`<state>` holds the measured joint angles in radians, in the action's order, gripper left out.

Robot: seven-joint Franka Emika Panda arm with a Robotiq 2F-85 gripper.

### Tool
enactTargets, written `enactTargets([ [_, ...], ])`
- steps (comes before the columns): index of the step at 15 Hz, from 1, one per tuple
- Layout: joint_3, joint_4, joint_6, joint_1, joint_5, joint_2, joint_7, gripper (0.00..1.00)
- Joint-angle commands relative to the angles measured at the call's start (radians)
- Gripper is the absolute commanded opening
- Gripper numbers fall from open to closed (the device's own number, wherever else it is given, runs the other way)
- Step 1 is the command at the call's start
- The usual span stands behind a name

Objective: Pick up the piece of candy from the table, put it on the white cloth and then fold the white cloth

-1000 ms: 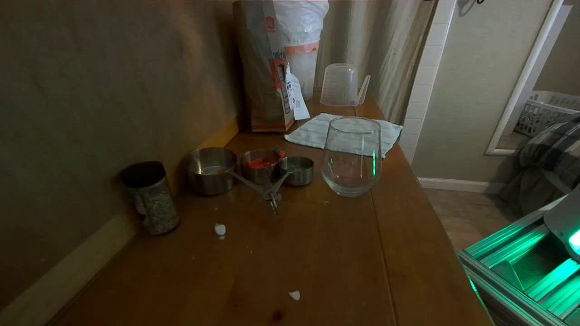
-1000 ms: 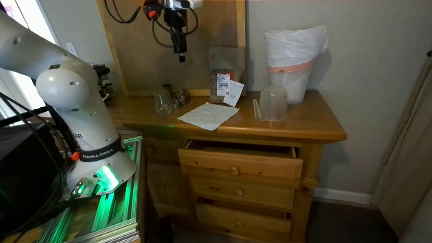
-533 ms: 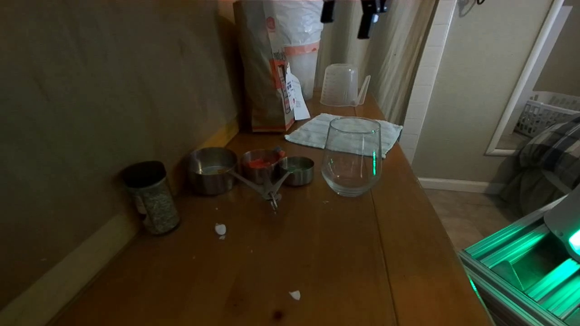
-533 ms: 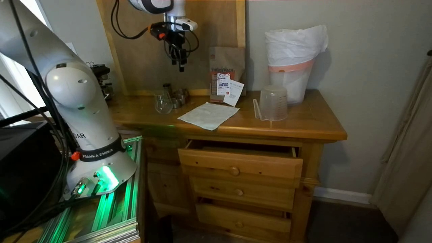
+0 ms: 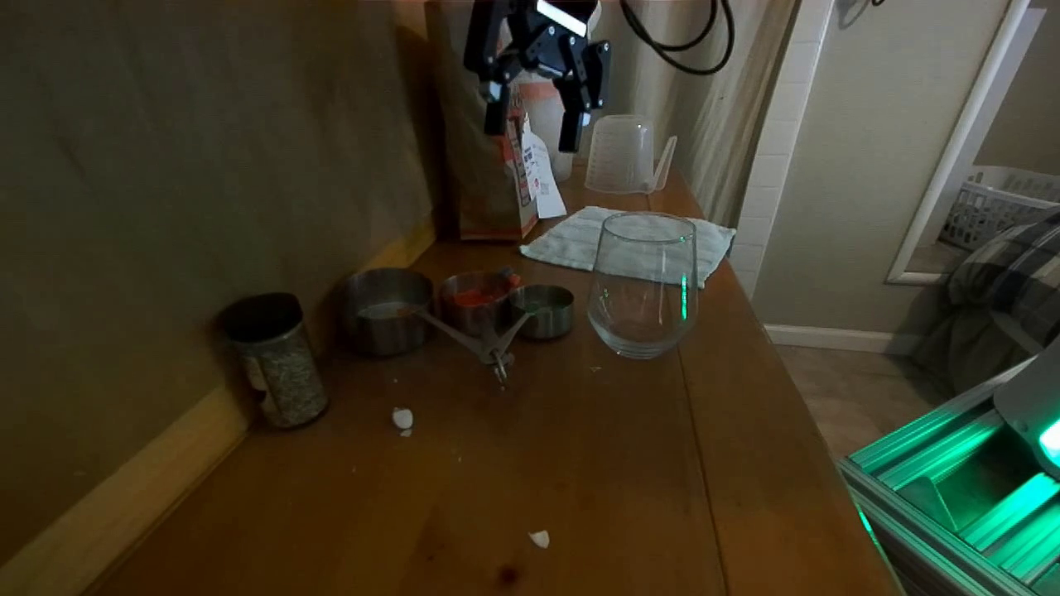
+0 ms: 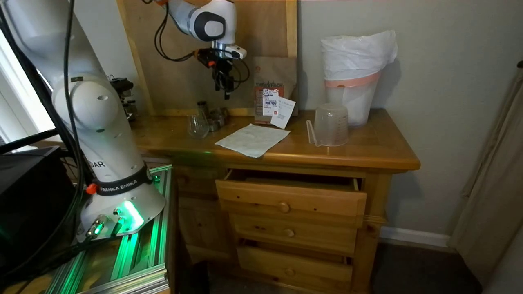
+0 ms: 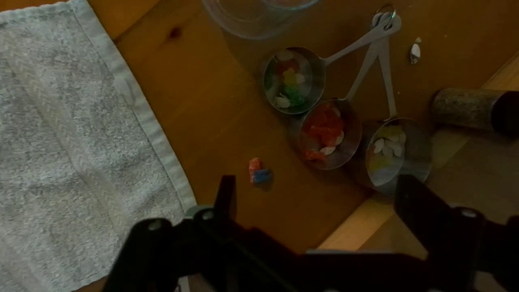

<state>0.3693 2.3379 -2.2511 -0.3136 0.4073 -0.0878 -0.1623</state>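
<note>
Red and blue, small and stubby, the piece of candy (image 7: pixel 258 175) lies on the glossy brown wooden tabletop (image 7: pixel 219 105), between the textured white cloth (image 7: pixel 81 154) and three round stainless-steel measuring cups (image 5: pixel 479 321), apart from both. Whether it is one bent piece or two touching, I can't tell. I'd expect it to be light, soft and a little springy, maybe tacky, so a gentle squeeze should do. Take hold low, close to the wood and across both colours at once, or a part may be left behind.

Beside it the cloth is spread out, unfolded; probably limp, so a fold is best begun by pinching a hem or corner.

Above the tabletop hangs the black two-fingered gripper (image 5: pixel 532 136), its fingers (image 5: pixel 571 136) well parted and nothing between them. Picking up the candy seems the step in hand, with placing and folding to come. The wrist view shows the candy nearer one finger, so a sideways correction is likely needed on the way down.

Nearest the candy, the middle cup holds red sweets (image 7: pixel 322 127); a wide-spread finger could knock its rim. Farther out stand a clear stemless drinking glass (image 5: pixel 642 327) and a black-lidded jar (image 5: pixel 286 381).
</note>
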Motion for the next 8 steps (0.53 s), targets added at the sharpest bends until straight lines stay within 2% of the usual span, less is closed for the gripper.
enactTargets([
  [1,0.003,-0.057,-0.05,-0.02,-0.039,0.104,-0.044,1.0],
  [5,0.002,-0.058,-0.179,-0.037,-0.107,0.18,-0.073,1.0],
  [8,-0.005,-0.067,-0.219,-0.051,-0.183,0.232,-0.114,1.0],
])
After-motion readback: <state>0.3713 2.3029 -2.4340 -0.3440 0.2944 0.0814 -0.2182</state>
